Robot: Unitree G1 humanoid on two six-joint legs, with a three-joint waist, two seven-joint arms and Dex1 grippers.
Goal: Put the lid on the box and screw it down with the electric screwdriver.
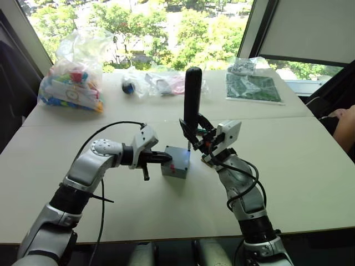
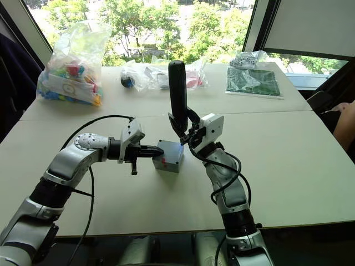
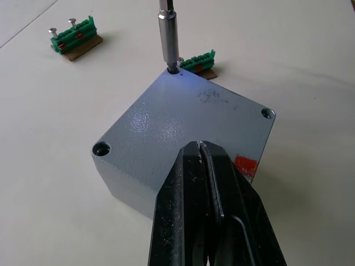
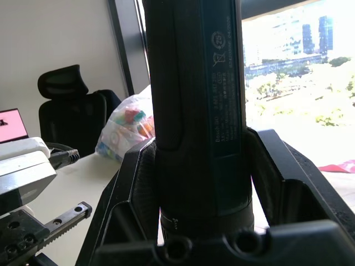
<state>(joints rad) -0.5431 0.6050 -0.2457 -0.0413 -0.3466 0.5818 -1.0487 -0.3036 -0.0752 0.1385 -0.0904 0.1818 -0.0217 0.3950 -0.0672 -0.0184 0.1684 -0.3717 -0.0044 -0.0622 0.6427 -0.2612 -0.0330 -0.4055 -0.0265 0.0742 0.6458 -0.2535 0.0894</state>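
The grey box [image 1: 175, 169] stands mid-table with a red mark [image 3: 246, 165] on its side. The lid [image 3: 183, 116] lies flat on top of it, screw holes showing at its corners. My left gripper [image 1: 166, 158] is shut, its joined fingertips [image 3: 202, 148] resting against the lid's left edge. In my right gripper [image 1: 193, 131] the electric screwdriver [image 1: 192, 94] stands upright, the fingers [image 4: 133, 188] shut around its dark body [image 4: 199, 111]. Its metal bit [image 3: 168, 39] points down into the lid's far corner hole.
Two green terminal blocks [image 3: 75, 39] [image 3: 198, 61] lie on the table to the right of the box. At the back are a bag of coloured toys [image 1: 75, 77], clear plastic bags [image 1: 161, 83] and a green board [image 1: 252, 87]. A person's arm [image 1: 345, 124] shows at the right edge.
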